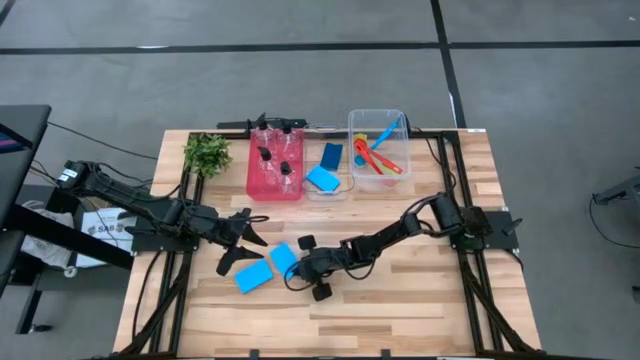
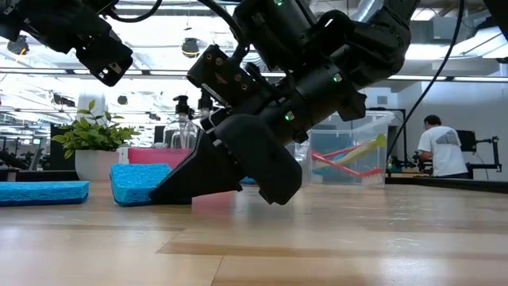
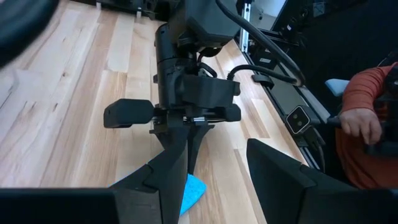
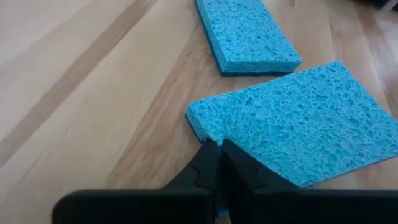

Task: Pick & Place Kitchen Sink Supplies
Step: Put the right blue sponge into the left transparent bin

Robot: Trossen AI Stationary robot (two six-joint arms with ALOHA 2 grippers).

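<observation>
Fingertips of our right gripper [image 4: 219,152] sit pressed together on the near edge of a sponge [image 4: 298,127], pinching its corner so the foam puckers between them. That sponge is a flat light-blue rectangle with an open, pitted texture, lying on the wood table [image 1: 400,300]. A second sponge [image 4: 245,34] of the same foam lies just beside it, apart from the fingers. From above, we see the right gripper [image 1: 297,268] low over the table's middle, its dark arm reaching in from the right.

Our left gripper [image 1: 243,250] hangs just beside the two sponges, its wedge-shaped black fingers [image 3: 280,180] standing apart and holding nothing.

The table is pale planked wood with a smooth finish. At its far edge stands a pink bin [image 1: 275,190], translucent plastic, with small clear pump bottles [image 1: 285,150] inside, black tops up. Next to it a low clear tray [image 1: 345,190] holds two more blue sponges [image 1: 322,178], one darker than the other. Beyond that, a taller clear bin [image 1: 352,125] holds slim brushes [image 1: 380,160] in red, blue and yellow-green, leaning crossed against each other. A leafy plant [image 1: 207,153] sits at the far left corner.

In the room behind, a person [image 2: 439,147] stands with their back to us.
</observation>
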